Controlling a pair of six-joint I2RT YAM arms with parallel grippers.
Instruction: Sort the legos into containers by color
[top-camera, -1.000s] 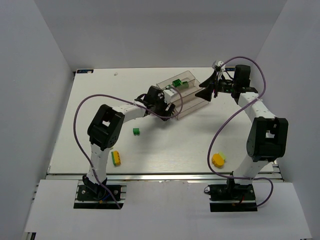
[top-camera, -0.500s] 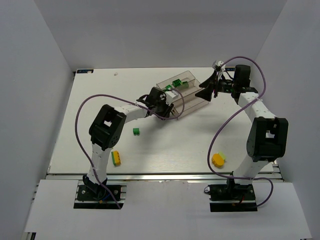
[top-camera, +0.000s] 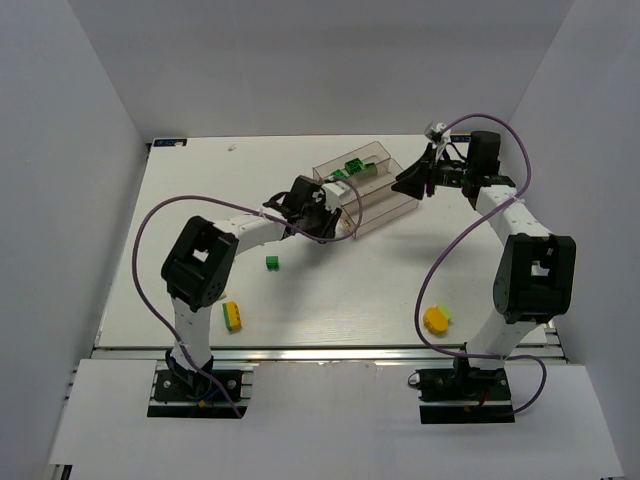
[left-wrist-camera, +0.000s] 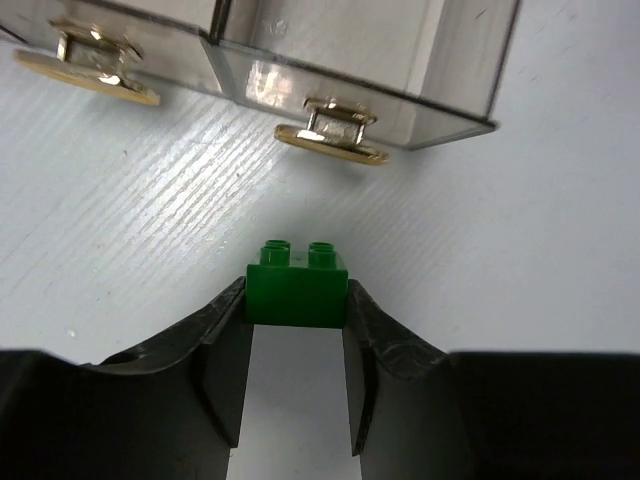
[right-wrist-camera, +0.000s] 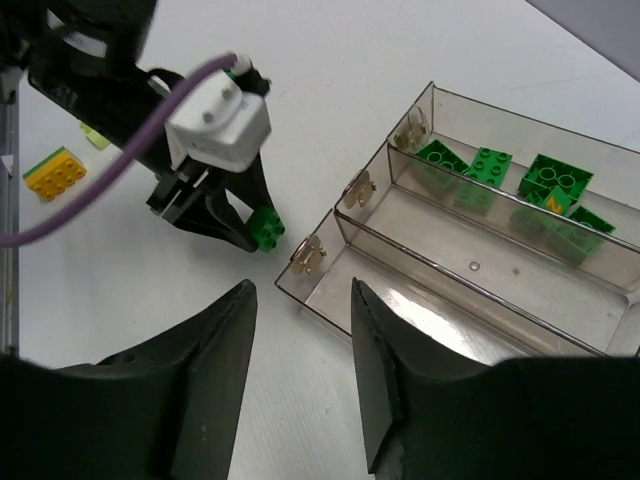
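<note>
Green brick (left-wrist-camera: 297, 290) in left claw (left-wrist-camera: 296, 303), gold clasp (left-wrist-camera: 332, 141) between it and tray (left-wrist-camera: 350, 50)

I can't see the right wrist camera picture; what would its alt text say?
The left gripper holds a green brick just off the end of a clear three-trough tray; green bricks lie in its far trough only. The right gripper, open, frames the bottom, and a yellow brick lies at far left.
</note>
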